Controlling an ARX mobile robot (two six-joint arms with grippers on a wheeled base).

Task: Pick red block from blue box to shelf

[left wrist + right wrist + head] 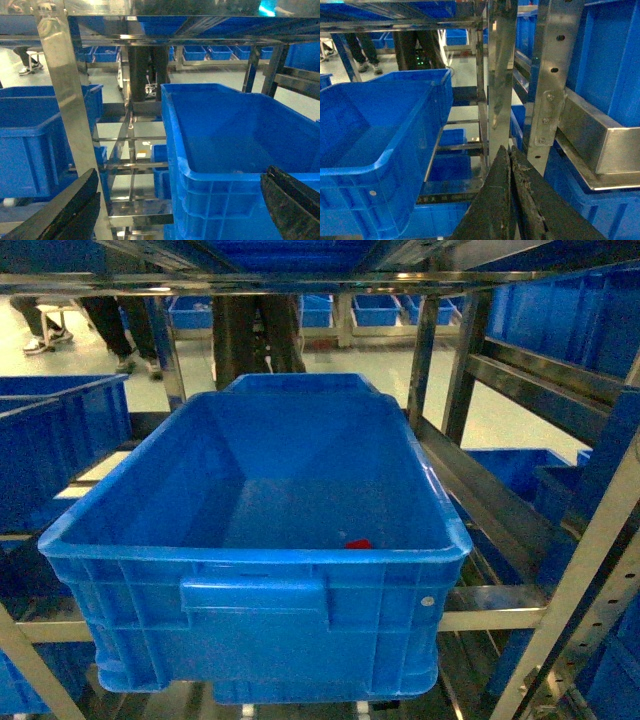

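The red block (358,543) shows only as a small red patch on the floor of the blue box (250,560), just behind its front wall. This box is a big blue ribbed crate on a tier of the steel shelf (487,502). Neither gripper appears in the head view. In the left wrist view my left gripper (181,171) is open wide, in front of the box's (225,150) near left corner and a shelf upright (65,100). My right gripper (509,148) is shut on nothing, right of the box (375,140), before a perforated upright (550,75).
More blue crates stand on the rack to the left (60,440) and right (510,470), and another behind the box (300,383). A shelf tier (250,282) runs close overhead. People's legs (110,320) stand on the floor beyond.
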